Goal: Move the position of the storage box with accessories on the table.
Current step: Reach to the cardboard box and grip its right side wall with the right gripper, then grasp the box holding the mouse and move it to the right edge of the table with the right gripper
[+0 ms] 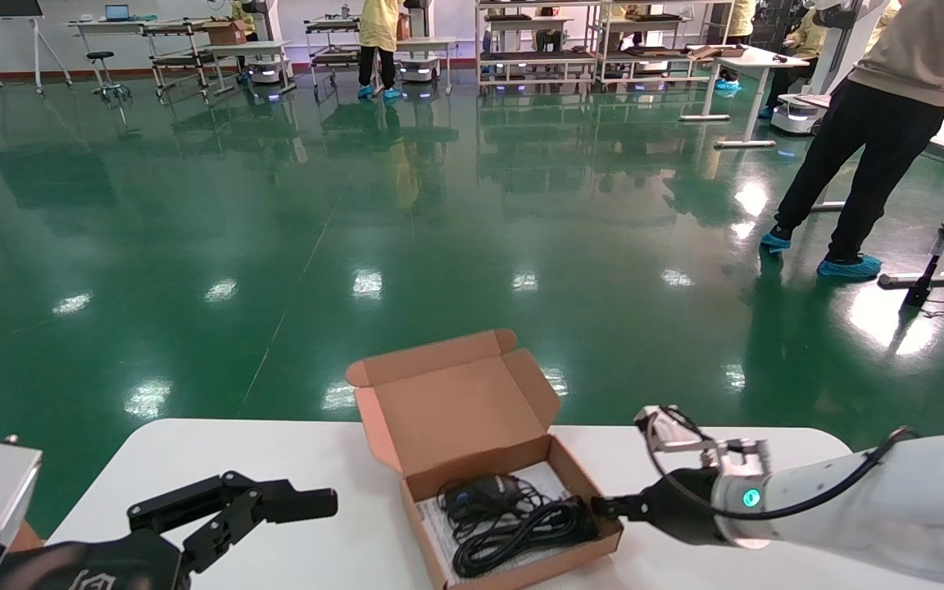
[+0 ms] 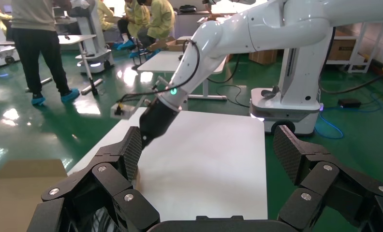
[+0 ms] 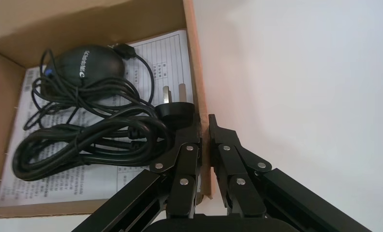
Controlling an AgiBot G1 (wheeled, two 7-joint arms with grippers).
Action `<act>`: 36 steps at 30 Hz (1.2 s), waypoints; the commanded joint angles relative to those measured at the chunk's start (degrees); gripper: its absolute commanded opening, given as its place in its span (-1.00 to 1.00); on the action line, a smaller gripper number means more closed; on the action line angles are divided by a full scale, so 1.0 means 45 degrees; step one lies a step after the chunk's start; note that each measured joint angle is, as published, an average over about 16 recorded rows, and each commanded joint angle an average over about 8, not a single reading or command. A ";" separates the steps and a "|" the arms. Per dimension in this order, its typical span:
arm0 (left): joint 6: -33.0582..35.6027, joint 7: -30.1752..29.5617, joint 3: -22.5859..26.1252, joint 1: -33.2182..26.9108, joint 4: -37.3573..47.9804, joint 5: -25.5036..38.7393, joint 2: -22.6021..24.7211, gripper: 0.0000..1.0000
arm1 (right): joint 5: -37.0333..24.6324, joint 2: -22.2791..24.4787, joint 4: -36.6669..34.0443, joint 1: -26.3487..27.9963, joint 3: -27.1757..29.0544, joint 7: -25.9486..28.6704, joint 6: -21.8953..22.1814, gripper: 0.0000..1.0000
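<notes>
- Right wrist view shows the grip already made: the right gripper [image 3: 203, 126] has its fingers [image 3: 185, 145] closed on the side wall of the storage box [image 3: 198, 72], one finger inside the box and one outside against the table [image 3: 315, 96].
- Inside the box, just beside that pinched wall, lie the accessories: a coiled black cable [image 3: 83, 145] with its plug [image 3: 176, 107], a dark rounded mouse-like piece [image 3: 83, 67], and a printed paper sheet [image 3: 73, 186] beneath them.
- In the head view the box [image 1: 472, 426] sits near the middle of the table [image 1: 193, 459], lid flap standing open toward the far edge, with the right gripper [image 1: 607, 506] at its right-hand wall.
- The left gripper [image 1: 275, 504] hovers over the table well to the left of the box, its fingers spread wide and holding nothing.
- Judged from this, grasping is done; the box rests flat on the tabletop, so the shift to a new spot and the release are left.
- Beyond the table lies green floor [image 1: 357, 205] with people and racks far off.
</notes>
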 commanded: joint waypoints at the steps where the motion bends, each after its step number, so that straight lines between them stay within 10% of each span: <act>1: 0.0000 0.0000 0.0000 0.0000 0.0000 0.0000 0.0000 1.00 | 0.0058 0.0140 -0.0062 0.0122 0.0041 -0.0150 -0.0163 -1.00; 36: 0.0000 0.0000 0.0000 0.0000 0.0000 0.0000 0.0000 1.00 | -0.0475 0.4985 -0.0861 0.5067 -0.0240 -0.1938 -0.3356 -1.00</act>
